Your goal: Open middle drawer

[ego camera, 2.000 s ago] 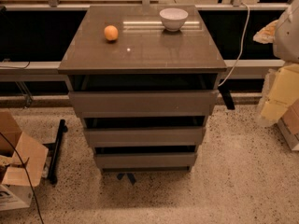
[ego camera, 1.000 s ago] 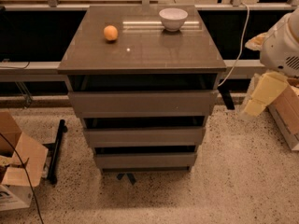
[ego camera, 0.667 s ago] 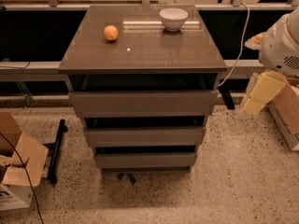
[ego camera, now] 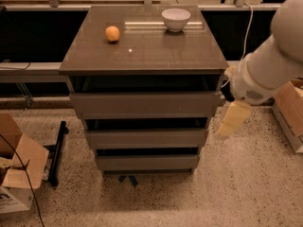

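Grey-brown middle drawer (ego camera: 147,138), gripper (ego camera: 232,121) beside it

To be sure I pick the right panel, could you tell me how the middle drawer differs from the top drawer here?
The top drawer sits directly under the tabletop; the middle drawer sits one row down. The top drawer's front looks wider and taller than the middle drawer's. Both are grey-brown, flat and handleless, each with a dark gap above. The gripper hangs to their right, touching neither.
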{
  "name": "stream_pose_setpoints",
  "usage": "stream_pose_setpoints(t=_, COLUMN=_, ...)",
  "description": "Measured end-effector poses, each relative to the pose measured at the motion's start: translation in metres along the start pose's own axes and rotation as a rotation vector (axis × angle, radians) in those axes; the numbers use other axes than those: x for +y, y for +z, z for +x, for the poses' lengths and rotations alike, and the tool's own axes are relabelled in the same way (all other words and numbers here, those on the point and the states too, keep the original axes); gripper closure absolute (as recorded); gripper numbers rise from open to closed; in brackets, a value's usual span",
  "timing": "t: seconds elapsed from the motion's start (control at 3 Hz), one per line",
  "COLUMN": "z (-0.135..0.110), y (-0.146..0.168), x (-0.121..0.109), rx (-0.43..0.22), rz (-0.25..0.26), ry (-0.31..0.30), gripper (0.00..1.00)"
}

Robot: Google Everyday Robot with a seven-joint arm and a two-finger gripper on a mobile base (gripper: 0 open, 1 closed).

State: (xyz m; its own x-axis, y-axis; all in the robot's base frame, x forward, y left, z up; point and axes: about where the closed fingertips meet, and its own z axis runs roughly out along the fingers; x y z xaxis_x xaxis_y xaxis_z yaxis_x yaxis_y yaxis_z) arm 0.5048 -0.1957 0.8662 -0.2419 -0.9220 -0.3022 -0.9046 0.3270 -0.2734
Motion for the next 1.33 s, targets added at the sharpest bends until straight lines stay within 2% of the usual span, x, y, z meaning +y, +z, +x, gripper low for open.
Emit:
stream_pose_setpoints(t=0.33, z=-0.004, y=0.063, x=0.004, rx=-0.031, rz=-0.015, ry=-0.004, gripper=0.0)
stream_pose_setpoints(t=0.67, z=-0.004, y=0.14, x=0.004, rx=-0.07, rz=-0.056, ry=0.051, gripper=0.0)
stream_pose_setpoints(t=1.0, z=-0.001, y=0.156, x=0.004, rx=-0.078, rz=-0.067, ry=0.062, gripper=0.0)
stream_pose_setpoints(t=1.33, z=-0.004, y=0.171, x=0.018, rx=-0.052, rz=-0.092, ry=0.067, gripper=0.0)
